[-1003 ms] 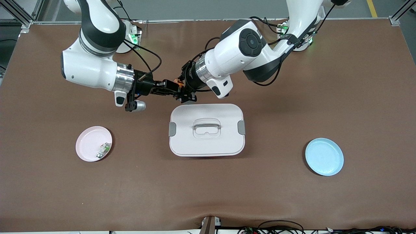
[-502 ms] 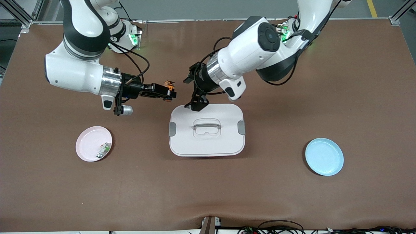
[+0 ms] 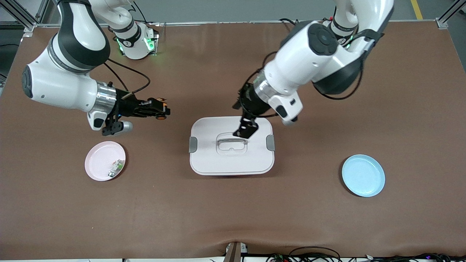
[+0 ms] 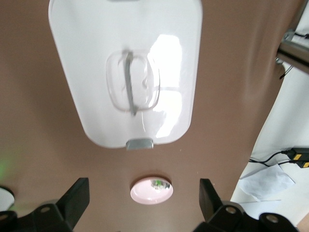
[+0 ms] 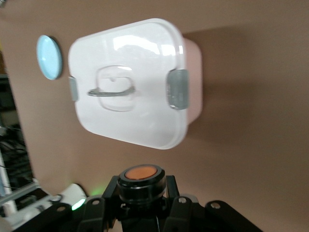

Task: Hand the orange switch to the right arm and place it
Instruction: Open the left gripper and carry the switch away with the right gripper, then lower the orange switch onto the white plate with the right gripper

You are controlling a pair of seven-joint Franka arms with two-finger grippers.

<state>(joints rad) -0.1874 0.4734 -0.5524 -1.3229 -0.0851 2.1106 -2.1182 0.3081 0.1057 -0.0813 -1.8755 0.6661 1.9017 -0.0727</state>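
between the right gripper's (image 3: 161, 112) two fingers sits the orange switch (image 3: 160, 110). the fingers are squeezed tight on it. this gripper is up in the air over the bare brown table (image 3: 327, 218), toward the right arm's end. in the right wrist view the switch (image 5: 141, 181) shows its round orange cap on top and its black body goes down between the fingers.

the pink plate (image 3: 98, 169) lies on the table near this gripper, nearer to the front camera. a small white-and-green part (image 3: 115, 167) lies in it. i think the switch goes there next. so the big thing to know is this: the plate is down and toward the front camera from the switch, and the right arm is the near one.

the left gripper (image 3: 247, 128) hangs over the white box (image 3: 231, 160), above the handle (image 3: 230, 141) in the lid. its fingers (image 4: 77, 199) are wide apart and hold nothing. the blue plate (image 3: 363, 175) is well apart, at the left arm's end. the left arm is moving.
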